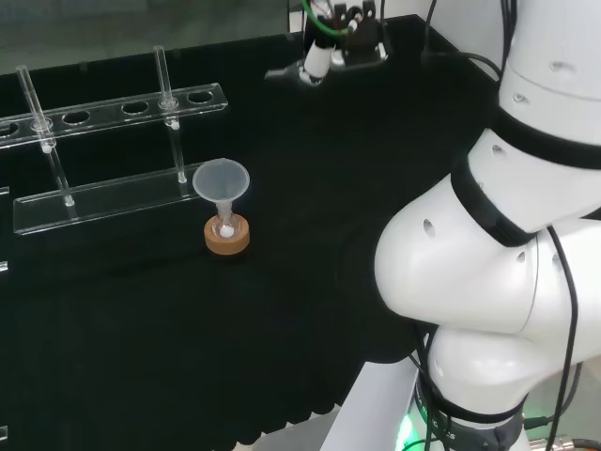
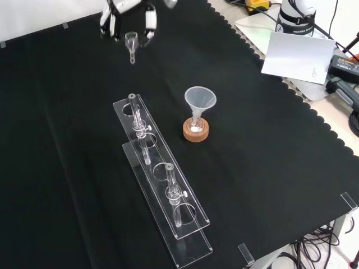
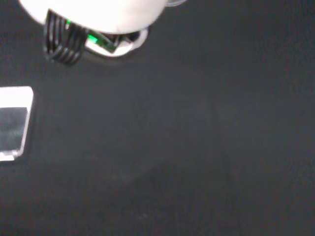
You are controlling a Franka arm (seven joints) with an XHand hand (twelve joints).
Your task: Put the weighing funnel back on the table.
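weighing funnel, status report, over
Hand shut on weighing funnel, fingers pinching it. Looks held above the cloth, not yet down. Tube rack and funnel stand well clear.

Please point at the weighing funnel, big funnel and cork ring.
small clear weighing funnel [image 2: 132,39]: front view, its cup.
big clear cone-shaped funnel [image 2: 199,105]: front view, cone wall.
brown cork ring [image 2: 196,136]: front view, outer side.

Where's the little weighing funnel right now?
The weighing funnel is near the front view's top, held by the hand, beyond the far end of the clear rack and up-left of the big funnel.
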